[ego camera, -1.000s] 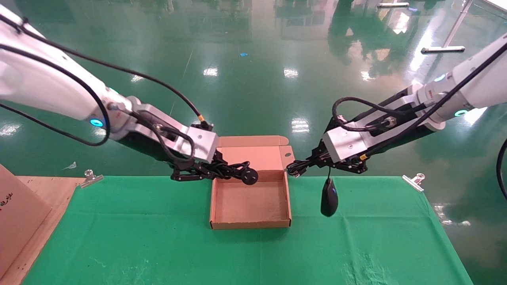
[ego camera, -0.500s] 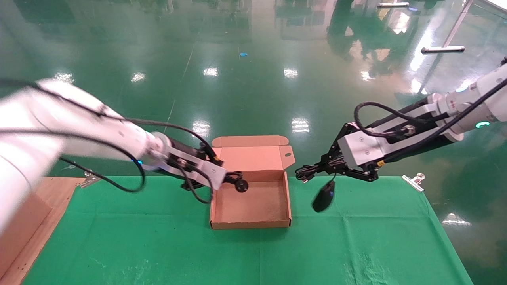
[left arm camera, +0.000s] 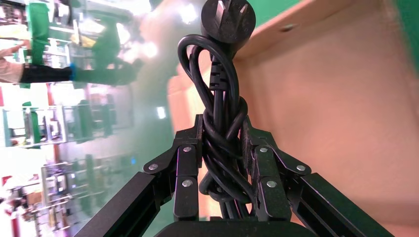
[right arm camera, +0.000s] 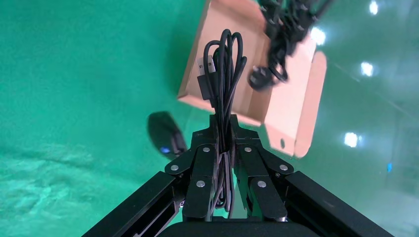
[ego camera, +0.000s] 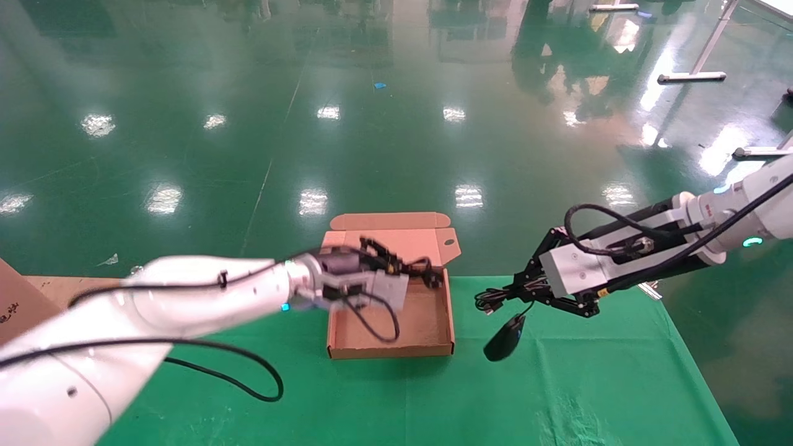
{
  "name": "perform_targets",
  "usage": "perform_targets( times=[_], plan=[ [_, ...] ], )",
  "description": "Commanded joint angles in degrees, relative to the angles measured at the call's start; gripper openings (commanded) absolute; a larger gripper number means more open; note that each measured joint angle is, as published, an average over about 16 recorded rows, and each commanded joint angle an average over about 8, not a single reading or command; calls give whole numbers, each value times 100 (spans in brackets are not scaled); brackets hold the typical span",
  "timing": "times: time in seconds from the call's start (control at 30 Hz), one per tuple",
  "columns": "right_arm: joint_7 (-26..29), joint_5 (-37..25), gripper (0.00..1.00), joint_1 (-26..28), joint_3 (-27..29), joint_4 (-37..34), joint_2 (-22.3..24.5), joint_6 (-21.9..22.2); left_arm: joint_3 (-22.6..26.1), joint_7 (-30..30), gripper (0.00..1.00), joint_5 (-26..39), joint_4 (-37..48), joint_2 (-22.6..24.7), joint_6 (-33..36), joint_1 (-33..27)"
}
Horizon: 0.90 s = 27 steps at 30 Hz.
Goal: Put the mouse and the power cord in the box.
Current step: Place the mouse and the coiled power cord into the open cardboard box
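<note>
The open brown box (ego camera: 427,325) sits mid-table on the green cloth, its lid (ego camera: 415,244) standing up behind. My left gripper (ego camera: 433,275) (left arm camera: 222,129) is shut on the coiled power cord (ego camera: 418,268) (left arm camera: 217,98), holding it over the box's back right part with the plug (left arm camera: 228,19) pointing ahead. To the right of the box, my right gripper (ego camera: 495,298) (right arm camera: 223,129) is shut on the mouse's bundled thin cable (right arm camera: 225,69). The black mouse (ego camera: 503,339) (right arm camera: 165,134) dangles from it just above the cloth, outside the box (right arm camera: 237,84).
The left forearm reaches in from the lower left, and its cable loop (ego camera: 372,325) hangs over the box's left half. A wooden board (ego camera: 37,291) lies at the table's left edge. Green cloth (ego camera: 396,402) stretches open in front of the box.
The left arm swung low across the table, carrying the power cord from the box's left rim to its back right. The right gripper sank and drew back; the mouse swung lower.
</note>
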Motion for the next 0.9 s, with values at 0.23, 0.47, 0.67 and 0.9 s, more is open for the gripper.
perform_targets(
  times=[0.23,0.47,0.67,0.9],
  plan=[
    [-50,-22,0,-176,-14,-49,38,204,200,-39,54,-611,-26,-20,-154,168],
    [-25,-24,0,-234,-16,-64,-13,214,386,46,100,-920,48,-22,-145,103],
    [8,-26,0,-204,-18,-59,-59,112,541,126,100,-1135,89,-22,-179,73],
    [61,-49,0,-90,-34,-36,-103,-30,712,201,100,-1360,123,-23,-218,42]
  ],
)
